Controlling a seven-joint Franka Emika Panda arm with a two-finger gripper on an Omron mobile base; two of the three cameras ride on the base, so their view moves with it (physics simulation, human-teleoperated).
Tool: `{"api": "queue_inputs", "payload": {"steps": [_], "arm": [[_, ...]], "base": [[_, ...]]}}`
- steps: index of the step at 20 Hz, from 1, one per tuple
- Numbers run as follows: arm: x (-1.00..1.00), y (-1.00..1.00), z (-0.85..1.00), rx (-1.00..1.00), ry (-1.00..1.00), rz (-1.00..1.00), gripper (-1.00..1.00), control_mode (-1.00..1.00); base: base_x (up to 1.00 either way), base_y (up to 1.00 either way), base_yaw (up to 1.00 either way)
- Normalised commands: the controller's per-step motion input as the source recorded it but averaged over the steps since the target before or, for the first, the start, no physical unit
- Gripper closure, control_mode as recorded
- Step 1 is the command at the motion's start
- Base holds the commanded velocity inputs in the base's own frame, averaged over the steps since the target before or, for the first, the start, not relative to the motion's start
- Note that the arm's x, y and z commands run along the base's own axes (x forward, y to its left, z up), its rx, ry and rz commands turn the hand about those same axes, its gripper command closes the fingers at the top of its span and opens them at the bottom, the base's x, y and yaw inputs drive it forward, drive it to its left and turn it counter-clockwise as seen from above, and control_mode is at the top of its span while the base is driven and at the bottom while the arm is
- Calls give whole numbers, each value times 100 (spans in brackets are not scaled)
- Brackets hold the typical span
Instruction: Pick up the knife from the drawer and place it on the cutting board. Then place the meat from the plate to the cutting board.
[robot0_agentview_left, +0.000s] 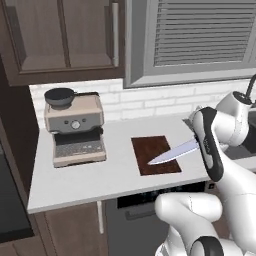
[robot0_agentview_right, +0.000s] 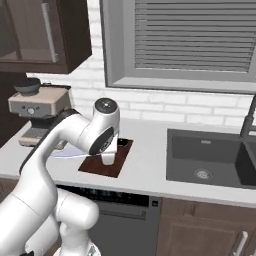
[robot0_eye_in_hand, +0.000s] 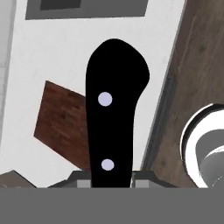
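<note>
The jaws are pinching the knife (robot0_agentview_left: 172, 153) by its dark handle (robot0_eye_in_hand: 113, 113), closed tight against both narrow edges of it; in the hand view the handle is rising straight up between the two finger tips (robot0_eye_in_hand: 81, 180), its two pale rivets facing the camera. The gripper (robot0_eye_in_hand: 110, 181) is hanging above the counter (robot0_agentview_left: 90, 175), and the silver blade is pointing out to the arm's left over the cutting board (robot0_agentview_left: 152, 150), its tip hovering over the board's near half. Whether the blade is touching the board cannot be told. The board is lying flat on the pale counter, well apart from the espresso machine (robot0_agentview_left: 75, 131) that is standing to its left against the brick wall. In the right base view the arm's forearm is crossing in front of the board (robot0_agentview_right: 95, 167), hiding part of it, and the dark sink (robot0_agentview_right: 210, 157) is sitting to the right.
</note>
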Motion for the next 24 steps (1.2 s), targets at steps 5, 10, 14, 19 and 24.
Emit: {"api": "queue_inputs", "payload": {"steps": [5,10,14,19,24], "arm": [[0,0,0,0,0,0,100,100],[0,0,0,0,0,0,100,100],[0,0,0,0,0,0,100,100],[19,-10,-21,0,4,0,100,-100],[85,-13,-60,0,7,2,100,-100]], "base": [[15,46,-2],[69,0,0],[65,0,0],[9,0,0],[0,0,0]]}}
